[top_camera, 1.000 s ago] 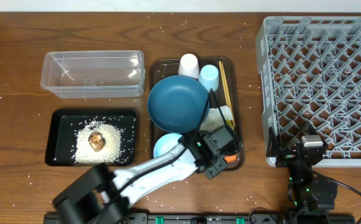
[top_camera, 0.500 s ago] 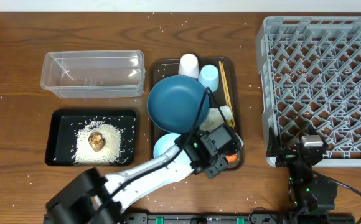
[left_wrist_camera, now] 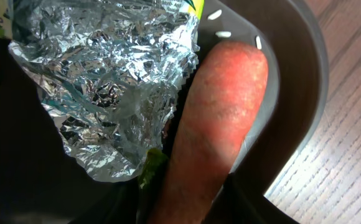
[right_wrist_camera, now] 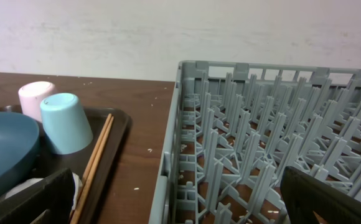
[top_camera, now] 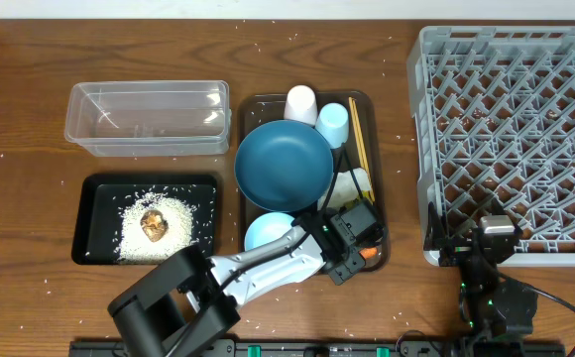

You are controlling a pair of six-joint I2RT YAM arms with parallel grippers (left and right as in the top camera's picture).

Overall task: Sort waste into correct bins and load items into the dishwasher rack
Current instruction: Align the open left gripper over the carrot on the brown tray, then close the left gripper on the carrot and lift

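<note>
Overhead: black tray (top_camera: 82, 213) holds the rice (top_camera: 178, 233) and brown lump (top_camera: 152, 224); clear tub (top_camera: 149, 91) and rack (top_camera: 516, 119) are both empty. I'd call it early. The plate (top_camera: 284, 164), bowl (top_camera: 266, 233), white cup (top_camera: 300, 102), light-blue cup (top_camera: 333, 121) and chopsticks (top_camera: 357, 139) all sit on the brown tray (top_camera: 369, 114), none loaded. Left pincer (top_camera: 350, 260) is down at that tray's front-right corner, over the carrot (top_camera: 369, 255). Right pincer (top_camera: 486, 246) is parked by the rack's front edge, up in the air. Left wrist: carrot is orange and rough-skinned, lying along the tray rim and touching crinkled foil (left_wrist_camera: 106, 81); a green-yellow wrapper (left_wrist_camera: 194, 6) edge shows up top. The pincer's part open. Right wrist: fingers spread wide, released, nothing between them.
</note>
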